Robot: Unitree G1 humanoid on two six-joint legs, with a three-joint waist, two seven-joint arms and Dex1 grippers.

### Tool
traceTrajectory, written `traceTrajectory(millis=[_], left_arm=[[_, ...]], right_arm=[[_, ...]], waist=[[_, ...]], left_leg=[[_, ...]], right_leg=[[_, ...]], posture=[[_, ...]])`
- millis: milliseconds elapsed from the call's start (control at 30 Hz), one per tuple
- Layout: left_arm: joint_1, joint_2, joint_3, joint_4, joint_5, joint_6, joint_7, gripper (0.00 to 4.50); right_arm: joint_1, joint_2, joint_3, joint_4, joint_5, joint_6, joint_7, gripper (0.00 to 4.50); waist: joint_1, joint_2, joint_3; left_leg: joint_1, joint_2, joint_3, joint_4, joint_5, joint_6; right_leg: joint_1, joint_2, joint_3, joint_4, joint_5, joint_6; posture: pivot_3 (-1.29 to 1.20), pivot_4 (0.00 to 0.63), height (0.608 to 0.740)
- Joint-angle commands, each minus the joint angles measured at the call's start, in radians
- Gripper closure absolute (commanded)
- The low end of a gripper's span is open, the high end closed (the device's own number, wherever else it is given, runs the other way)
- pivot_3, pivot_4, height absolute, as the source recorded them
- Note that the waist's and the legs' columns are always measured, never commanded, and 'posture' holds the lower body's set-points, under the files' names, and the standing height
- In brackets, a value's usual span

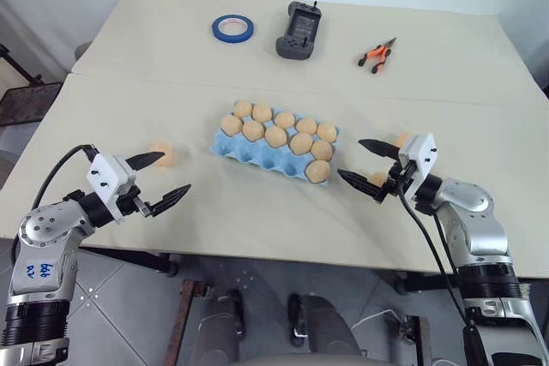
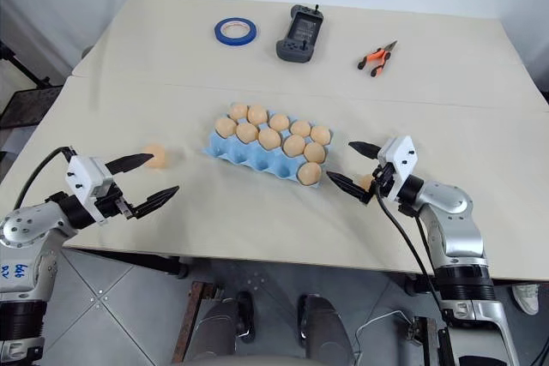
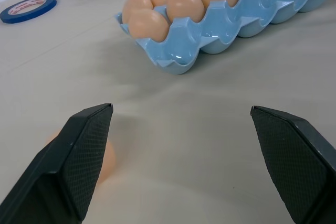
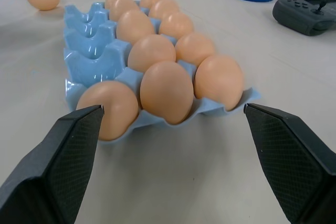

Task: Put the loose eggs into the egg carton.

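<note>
Beige table point(image 1: 129, 83) is holding the egg carton point(image 1: 257, 153) between two wide-open claws. Left gripper point(image 1: 167, 179) is nearing a loose egg point(image 1: 162, 155); right gripper point(image 1: 364, 165) too. Squeeze gently, then lift.

Far across my table point(image 1: 129, 109) I see a blue tape ring point(image 1: 232, 28), a gray remote point(image 1: 298, 30), and orange pliers point(image 1: 376, 55).
</note>
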Motion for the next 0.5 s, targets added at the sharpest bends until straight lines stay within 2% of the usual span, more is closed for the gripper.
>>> traceTrajectory(millis=[33, 200, 367, 500], left_arm=[[-0.036, 0.004, 0.002, -0.032, -0.002, 0.01, 0.016, 0.02], [-0.044, -0.014, -0.022, -0.079, -0.046, 0.044, -0.016, 0.02], [-0.072, -0.026, -0.089, -0.1, -0.047, 0.058, -0.067, 0.02], [-0.136, -0.083, -0.199, -0.076, -0.006, 0.032, -0.096, 0.02]], right_arm=[[-0.011, 0.008, -0.015, -0.01, 0.009, -0.016, -0.006, 0.0], [0.025, -0.011, -0.073, -0.049, 0.026, -0.006, -0.047, 0.0], [0.11, -0.068, -0.19, -0.108, 0.062, 0.018, -0.094, 0.0], [0.257, -0.107, -0.347, -0.149, 0.083, 0.007, -0.145, 0.0]], waist=[[0.001, 0.0, 0.0], [0.002, 0.0, 0.0], [0.016, 0.001, 0.0], [0.033, 0.003, -0.002]], left_leg=[[0.0, 0.0, 0.0, 0.0, 0.0, 0.0], [0.0, 0.0, 0.0, 0.001, 0.0, 0.0], [0.0, 0.0, 0.0, 0.001, 0.0, 0.0], [0.001, 0.0, -0.001, 0.003, 0.0, 0.0]], right_leg=[[0.0, 0.0, 0.0, 0.0, 0.0, 0.0], [0.0, 0.0, 0.0, 0.001, 0.0, 0.0], [0.0, 0.0, 0.0, 0.001, 0.0, 0.0], [0.003, 0.001, -0.001, 0.001, 0.0, 0.0]], posture=[[0.0, 0.15, 0.74], [0.0, 0.15, 0.74], [0.0, 0.15, 0.74], [0.0, 0.15, 0.74]])
